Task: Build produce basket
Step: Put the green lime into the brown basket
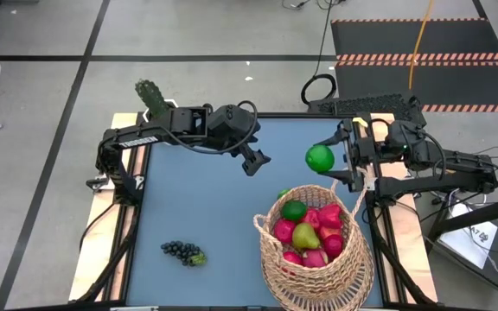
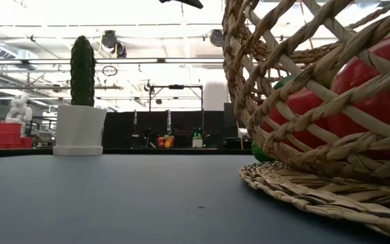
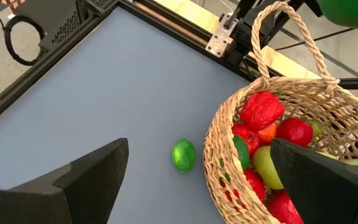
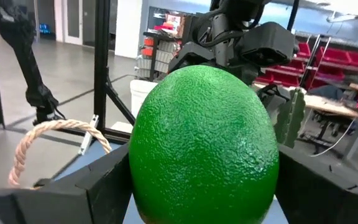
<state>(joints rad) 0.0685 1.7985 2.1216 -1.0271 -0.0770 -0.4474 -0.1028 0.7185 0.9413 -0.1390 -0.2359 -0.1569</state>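
Observation:
The tan woven basket point(image 1: 316, 259) stands at the table's near right, its small loop handles at the rim's sides, the produce inside: red and pink fruits, a yellow-green pear point(image 1: 305, 235) and a lime point(image 1: 294, 210). My right gripper point(image 1: 335, 159) is shut on a green lime point(image 1: 320, 158) just beyond the basket's far rim. One small lime point(image 3: 183, 155) lies on the table against the basket's far left side. A dark grape bunch point(image 1: 182, 252) lies at the near left. My left gripper point(image 1: 256, 161) hangs open above the table's middle, slanting down toward the basket. My right gripper pinches the green lime's two opposite sides point(image 4: 143, 180) between its two fingers point(image 4: 101, 186). The fingers come level from the table's right side. The lime is lifted clear, high above the table and off the basket.
A green cactus in a white pot point(image 2: 78, 129) stands at the table's far left corner. The blue table top point(image 1: 197, 199) lies bare between the grapes, the basket and the far edge. Dark frame rails point(image 1: 379, 233) run along both sides.

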